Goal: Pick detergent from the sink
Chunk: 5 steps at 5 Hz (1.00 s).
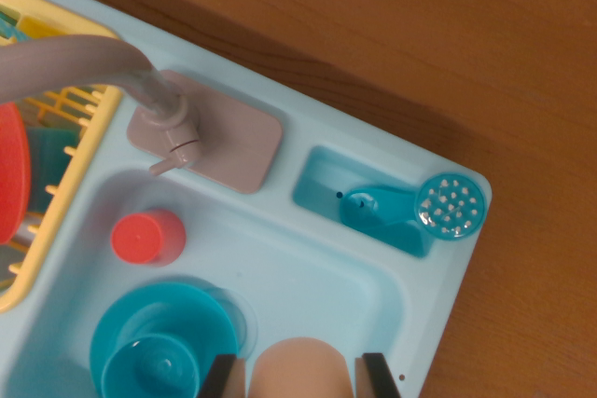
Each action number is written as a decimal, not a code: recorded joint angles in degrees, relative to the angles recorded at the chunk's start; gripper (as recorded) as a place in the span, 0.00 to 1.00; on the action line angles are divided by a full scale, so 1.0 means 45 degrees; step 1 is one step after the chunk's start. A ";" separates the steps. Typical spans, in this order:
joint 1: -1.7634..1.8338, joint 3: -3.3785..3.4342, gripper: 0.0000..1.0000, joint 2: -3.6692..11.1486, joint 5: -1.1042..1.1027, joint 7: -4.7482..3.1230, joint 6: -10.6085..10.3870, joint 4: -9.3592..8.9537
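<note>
The detergent bottle [300, 370] shows as a rounded peach-coloured shape at the bottom edge of the wrist view, over the near part of the light blue sink [308, 267]. My gripper [300, 377] has one dark finger against each side of it, so it looks shut on the bottle. Only the fingertips [219, 375] show, and the bottle's lower part is cut off by the frame.
In the basin are a red cup [147, 237] and a teal bowl with a cup in it [163, 342]. The grey tap [168, 123] arches in from the left. A teal sprayer head [410, 207] lies in the side compartment. A yellow rack [56, 156] is left; the wooden table [420, 34] lies beyond.
</note>
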 joint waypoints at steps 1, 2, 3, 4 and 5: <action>0.0000 0.0000 1.00 0.0000 0.0000 0.0000 0.0000 0.0000; 0.0001 0.0000 1.00 -0.0056 -0.0013 0.0010 0.0156 0.0100; 0.0001 0.0000 1.00 -0.0056 -0.0013 0.0010 0.0156 0.0100; 0.0002 0.0000 1.00 -0.0074 -0.0017 0.0013 0.0203 0.0130; 0.0002 0.0000 1.00 -0.0074 -0.0017 0.0013 0.0203 0.0130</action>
